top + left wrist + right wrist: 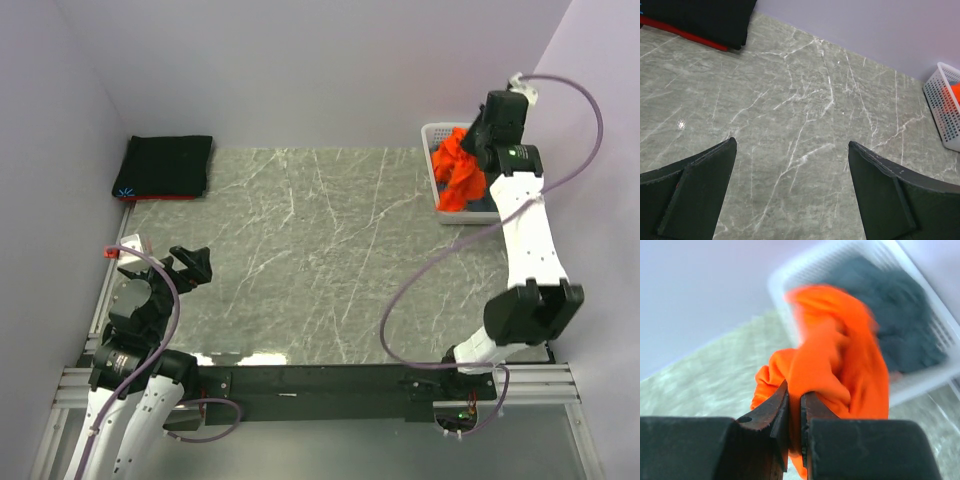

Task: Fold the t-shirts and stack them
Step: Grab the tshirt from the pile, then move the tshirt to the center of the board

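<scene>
My right gripper (472, 143) is shut on the bright orange t-shirt (460, 172) and holds it bunched, hanging above the white lattice basket (434, 133) at the far right. In the right wrist view the orange t-shirt (840, 360) is pinched between my fingertips (795, 395), with the blue-grey t-shirt (900, 320) lying in the basket (920, 382) below. The black t-shirt (165, 165) lies folded at the far left corner, its light-blue mark at the near left edge. My left gripper (192, 262) is open and empty over the near left of the table (790, 145).
The grey marble table (320, 250) runs between the arms. A red strip (680, 32) shows under the black t-shirt (700, 17) in the left wrist view, and the basket (945, 107) shows at its right edge. Lilac walls close the back and sides.
</scene>
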### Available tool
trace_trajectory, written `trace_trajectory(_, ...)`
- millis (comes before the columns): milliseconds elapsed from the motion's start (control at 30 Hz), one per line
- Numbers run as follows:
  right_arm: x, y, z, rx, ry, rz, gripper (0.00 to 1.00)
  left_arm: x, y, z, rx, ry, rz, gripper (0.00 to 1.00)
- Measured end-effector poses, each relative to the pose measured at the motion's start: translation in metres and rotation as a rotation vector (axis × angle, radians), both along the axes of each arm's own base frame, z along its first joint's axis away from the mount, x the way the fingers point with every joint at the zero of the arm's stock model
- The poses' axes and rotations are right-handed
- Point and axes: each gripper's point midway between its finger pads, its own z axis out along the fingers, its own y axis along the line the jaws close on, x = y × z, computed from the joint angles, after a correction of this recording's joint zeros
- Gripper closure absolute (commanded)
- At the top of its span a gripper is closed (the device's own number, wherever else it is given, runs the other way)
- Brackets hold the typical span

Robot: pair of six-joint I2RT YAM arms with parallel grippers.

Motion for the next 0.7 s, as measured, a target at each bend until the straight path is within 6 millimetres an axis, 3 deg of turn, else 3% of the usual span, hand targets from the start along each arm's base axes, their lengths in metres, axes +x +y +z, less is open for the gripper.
trace_trajectory(100,-0.027,0.063,0.076,-0.028,-0.141,0.191,0.99,0.0,0.0,0.0,0.0,0.001,0.0,0.01)
trace_trajectory(133,-0.032,0.081,0.084,-0.022,-0.159,0.242,0.99,0.0,0.0,0.0,0.0,0.002,0.0,0.01)
trace_trajectory(233,-0.075,0.148,0.133,0.046,-0.282,0.501,0.99,0.002,0.0,-0.003,0.003,0.013,0.001,0.0)
trace_trajectory(400,-0.144,0.2,0.175,0.203,-0.44,0.789,0.95,0.003,-0.001,-0.004,0.005,0.022,0.0,0.01)
trace_trajectory(500,-0.168,0.223,0.173,0.297,-0.463,0.927,0.59,0.003,-0.001,-0.005,0.005,0.022,0.0,0.01)
trace_trajectory(533,-0.173,0.227,0.167,0.319,-0.448,0.951,0.43,0.003,-0.001,-0.004,0.005,0.022,0.0,0.01)
trace_trajectory(633,-0.167,0.229,0.129,0.328,-0.356,0.931,0.3,0.003,-0.001,-0.005,0.004,0.022,-0.002,0.0)
trace_trajectory(667,-0.163,0.225,0.111,0.323,-0.318,0.892,0.28,0.003,-0.002,-0.005,0.003,0.021,-0.006,0.01)
trace_trajectory(700,-0.154,0.217,0.082,0.308,-0.259,0.826,0.27,0.004,-0.003,-0.005,0.002,0.018,-0.011,0.01)
